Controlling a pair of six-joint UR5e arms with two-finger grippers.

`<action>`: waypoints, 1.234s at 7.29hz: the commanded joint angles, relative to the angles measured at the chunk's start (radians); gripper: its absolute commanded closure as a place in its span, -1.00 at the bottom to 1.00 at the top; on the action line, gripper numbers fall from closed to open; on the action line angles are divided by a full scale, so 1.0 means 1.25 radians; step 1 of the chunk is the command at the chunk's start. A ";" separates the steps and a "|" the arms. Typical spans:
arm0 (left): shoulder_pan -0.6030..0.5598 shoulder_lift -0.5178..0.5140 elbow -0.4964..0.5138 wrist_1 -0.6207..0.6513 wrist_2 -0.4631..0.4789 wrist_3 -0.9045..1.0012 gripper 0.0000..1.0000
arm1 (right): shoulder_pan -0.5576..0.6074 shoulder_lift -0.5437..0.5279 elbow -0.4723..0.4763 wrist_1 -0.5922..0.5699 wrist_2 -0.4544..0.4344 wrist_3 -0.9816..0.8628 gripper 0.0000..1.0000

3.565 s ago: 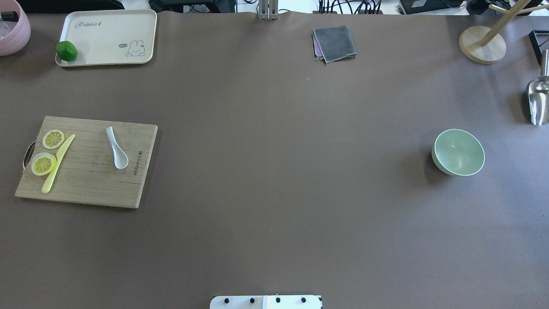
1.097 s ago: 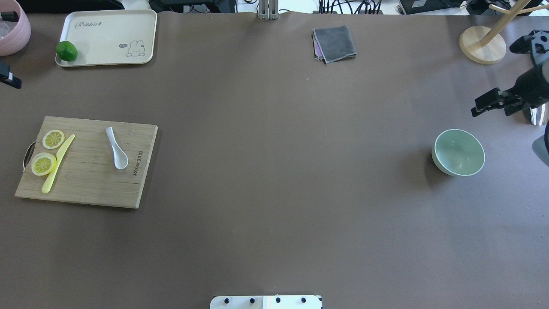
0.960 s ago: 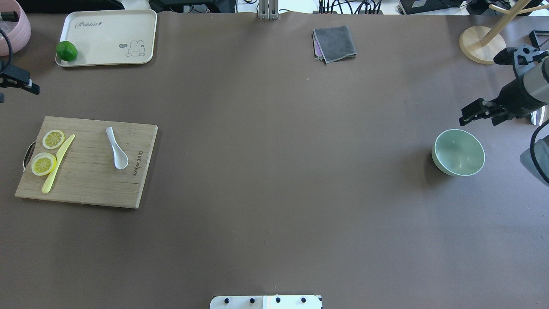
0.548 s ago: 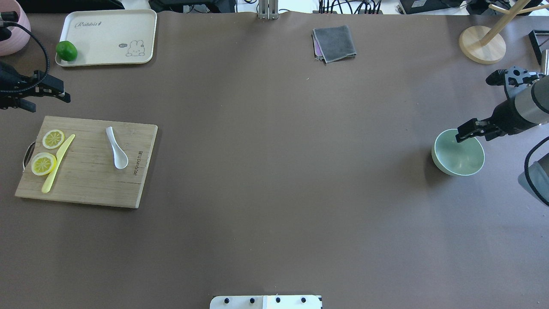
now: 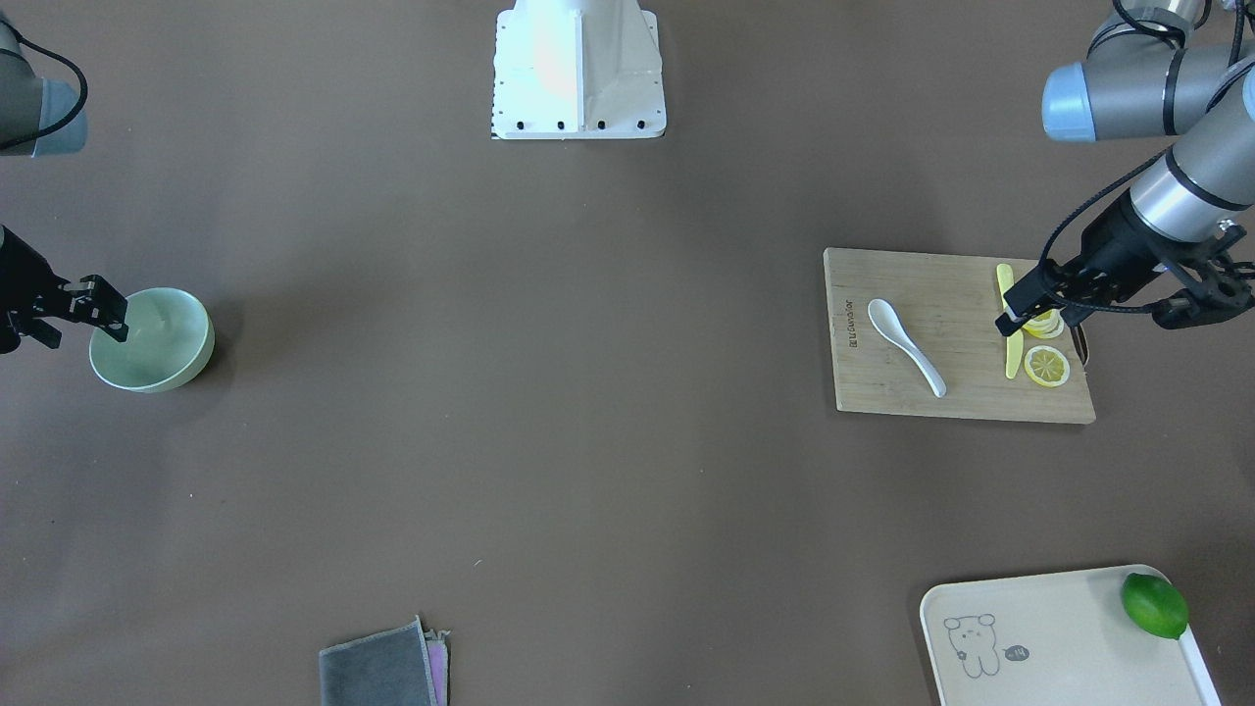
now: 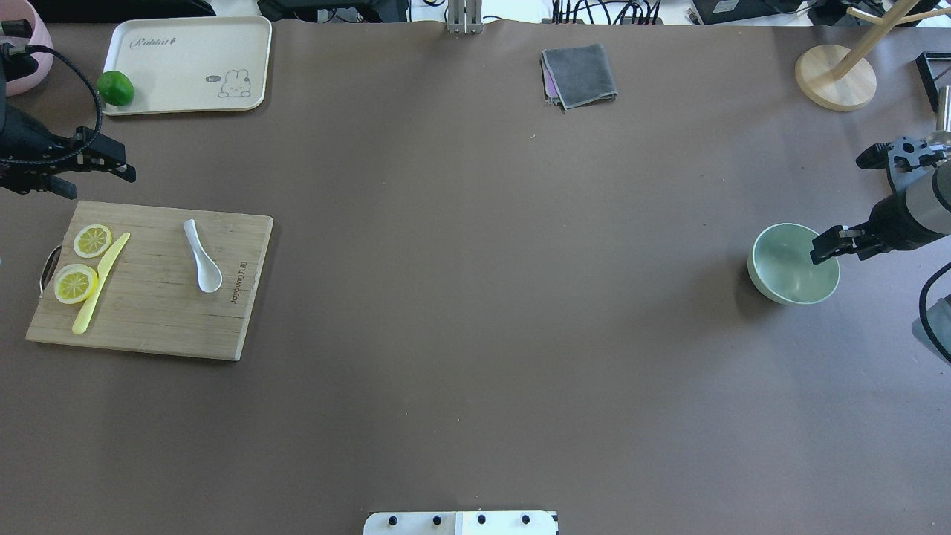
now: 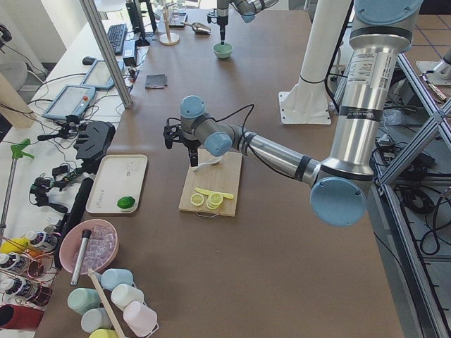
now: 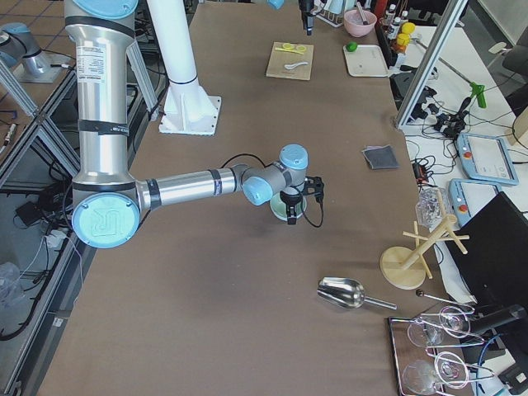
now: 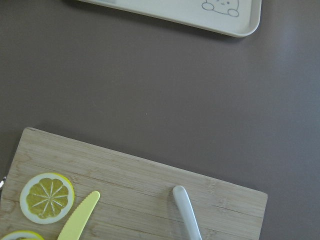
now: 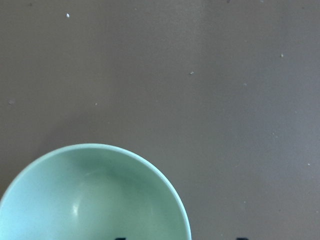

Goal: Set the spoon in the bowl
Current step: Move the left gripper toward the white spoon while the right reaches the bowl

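Both pairs spread apart: right fingers [image 6: 826,247] over the bowl [image 6: 784,275] rim, left fingers [image 6: 119,169] clear of the spoon [image 6: 202,256]

The brown counter [image 6: 475,297] carries a wooden cutting board [image 6: 163,312] on the robot's left and a mint-green bowl [image 6: 758,286] on its right. Along the far edge are a cream tray [image 6: 186,67], a folded grey cloth [image 6: 579,74] and a round wooden stand base [image 6: 834,78].

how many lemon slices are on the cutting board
At least 3. One lemon slice lies at the handle end of the cutting board, beside the yellow knife. The second slice lies just nearer the robot, also against the knife. At least one more is stacked under it.
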 commanded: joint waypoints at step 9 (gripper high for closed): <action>0.127 -0.015 0.025 0.000 0.068 -0.102 -0.72 | -0.068 0.116 0.043 -0.013 0.046 0.289 1.00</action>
